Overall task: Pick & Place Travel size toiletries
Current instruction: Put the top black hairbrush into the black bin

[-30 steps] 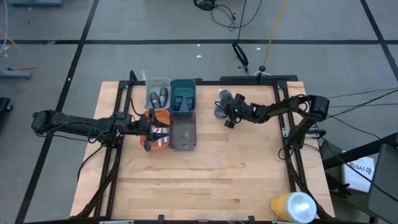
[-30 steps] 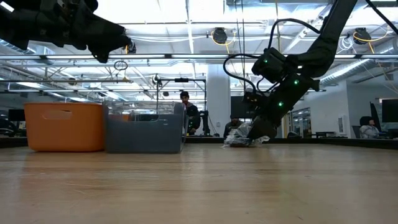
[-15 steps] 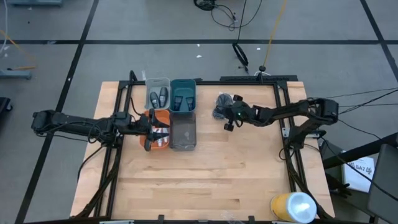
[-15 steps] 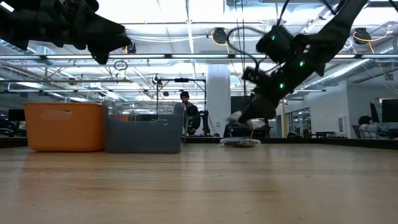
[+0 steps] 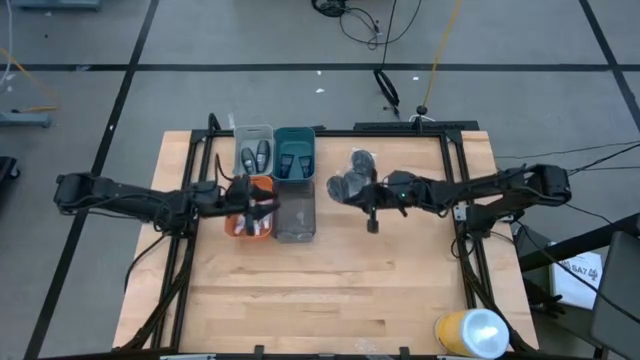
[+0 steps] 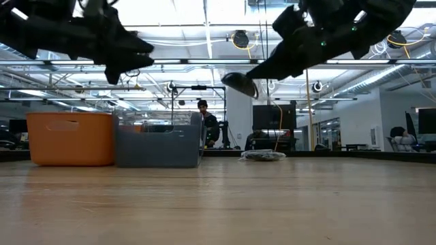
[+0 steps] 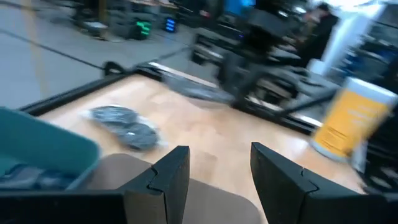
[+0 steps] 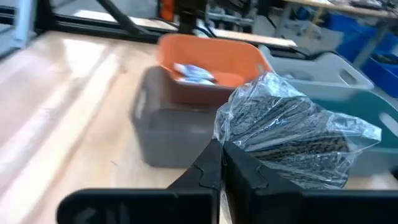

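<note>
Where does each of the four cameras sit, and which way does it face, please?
High: overhead, straight down; both arms, bins.
Low: table height, level into the room; right gripper lifting a wrapped puff.
Left wrist: past open left gripper toward another puff.
Right wrist: right gripper's own fingers pinching the wrapped puff, orange bin beyond.
Shared: low and right wrist show the lifted puff.

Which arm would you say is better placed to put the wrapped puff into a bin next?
The left arm, after a handover from the right. The right hand is shut on the wrapped puff, lifted off the table and heading toward the left hand. The left hand is open and empty above the orange bin. A second puff lies on the table.
</note>
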### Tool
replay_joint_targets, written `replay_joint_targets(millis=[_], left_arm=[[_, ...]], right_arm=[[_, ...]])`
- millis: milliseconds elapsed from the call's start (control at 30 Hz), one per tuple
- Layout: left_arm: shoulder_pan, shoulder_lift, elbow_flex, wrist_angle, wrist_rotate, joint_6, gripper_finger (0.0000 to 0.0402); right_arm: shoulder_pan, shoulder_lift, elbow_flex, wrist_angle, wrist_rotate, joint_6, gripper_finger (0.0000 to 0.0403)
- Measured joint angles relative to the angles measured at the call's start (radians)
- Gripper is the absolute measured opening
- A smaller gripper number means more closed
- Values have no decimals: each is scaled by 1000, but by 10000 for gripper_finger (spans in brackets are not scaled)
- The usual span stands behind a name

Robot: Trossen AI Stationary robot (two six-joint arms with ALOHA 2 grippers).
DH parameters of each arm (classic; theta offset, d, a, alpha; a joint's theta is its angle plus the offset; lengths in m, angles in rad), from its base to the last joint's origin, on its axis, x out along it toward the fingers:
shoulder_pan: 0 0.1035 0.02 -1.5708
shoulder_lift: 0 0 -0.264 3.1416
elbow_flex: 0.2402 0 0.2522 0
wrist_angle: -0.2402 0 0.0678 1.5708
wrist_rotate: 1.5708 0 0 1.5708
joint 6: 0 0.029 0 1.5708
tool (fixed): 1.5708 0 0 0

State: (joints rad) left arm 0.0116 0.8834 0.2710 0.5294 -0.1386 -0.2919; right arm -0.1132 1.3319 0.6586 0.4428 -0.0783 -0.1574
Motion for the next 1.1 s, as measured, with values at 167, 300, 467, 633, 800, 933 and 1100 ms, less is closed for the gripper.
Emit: replay_joint_targets(millis=[167,300,467,633,800,933,1100], left_arm=[[0,132,0,122,-79,-121,168],[0,247,0,270,-44,-290,168],[0,397,61,402,-70,-428,168],[0,573,226,365,21,-506,168],[2,696,410,299,119,-474,181],[4,745,514,206,105,-446,208],[12,761,568,82,104,-439,235]], right_arm=[[56,0,0,4,27,-40,0],[102,0,0,1,127,-105,0],[150,0,0,1,205,-166,0],[193,2,0,3,277,-193,0],[223,2,0,1,292,-203,0],[236,2,0,-5,320,-203,0],[263,2,0,-17,395,-224,0]])
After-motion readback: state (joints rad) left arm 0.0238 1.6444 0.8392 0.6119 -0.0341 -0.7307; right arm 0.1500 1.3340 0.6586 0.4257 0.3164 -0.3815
